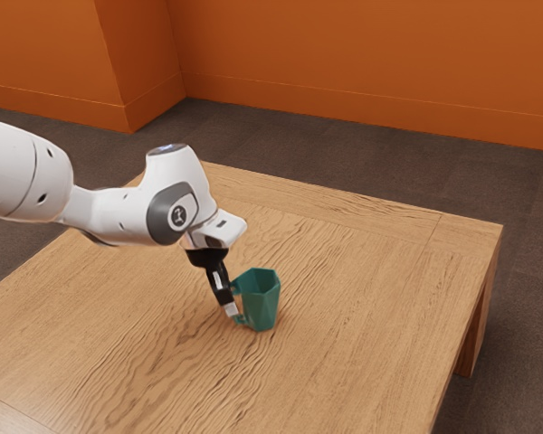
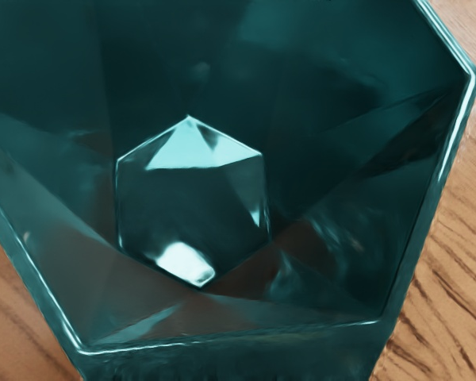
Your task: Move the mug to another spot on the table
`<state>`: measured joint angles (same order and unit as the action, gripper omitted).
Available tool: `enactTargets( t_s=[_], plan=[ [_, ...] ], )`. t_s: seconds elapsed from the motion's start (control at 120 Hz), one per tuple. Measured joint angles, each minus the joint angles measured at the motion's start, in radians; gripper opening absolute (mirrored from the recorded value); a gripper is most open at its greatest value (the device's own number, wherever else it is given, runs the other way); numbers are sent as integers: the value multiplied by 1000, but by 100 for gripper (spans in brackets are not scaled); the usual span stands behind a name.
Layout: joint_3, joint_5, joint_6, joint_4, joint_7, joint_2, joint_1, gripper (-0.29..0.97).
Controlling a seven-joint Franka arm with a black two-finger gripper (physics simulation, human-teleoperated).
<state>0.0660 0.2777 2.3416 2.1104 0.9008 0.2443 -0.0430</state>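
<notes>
While the mug point(image 1: 259, 298) stands upright, the hand point(image 1: 227, 309) is down beside it, at its handle side.

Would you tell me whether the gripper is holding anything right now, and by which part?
It cannot be told. The gripper is down at the green mug, on its side toward the exterior view's left; it stands on the table.

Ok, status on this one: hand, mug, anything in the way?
Hand low against teal mug, on the exterior view's left side; grip unconfirmed. Mug standing on table, opening up. No obstacle seen nearby.
</notes>
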Motion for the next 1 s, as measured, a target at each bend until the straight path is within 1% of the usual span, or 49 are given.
enactTargets(
  t_s=[0.1, 0.192, 0.267, 0.358, 0.458, 0.6, 0.658, 0.75, 0.9, 0.942, 1.0],
  plan=[
    [0, 0, 1, 1, 3, -28, 1, 8],
    [1, 1, 2, 4, 8, -66, 2, 4],
    [0, 6, 2, 9, 13, -93, 5, 3],
    [-1, 60, 2, 16, 36, -119, 13, 2],
    [-3, 93, 3, 38, 68, -165, 24, 3],
    [-8, 151, 10, 113, 145, -235, 65, 2],
    [-7, 202, 43, 178, 195, -274, 89, 2],
    [-7, 267, 108, 240, 288, -320, 113, 2],
    [-10, 503, 195, 291, 508, -342, 122, 2],
    [-10, 548, 210, 297, 574, -339, 133, 2],
    [-11, 594, 227, 306, 663, -332, 152, 2]
  ],
)
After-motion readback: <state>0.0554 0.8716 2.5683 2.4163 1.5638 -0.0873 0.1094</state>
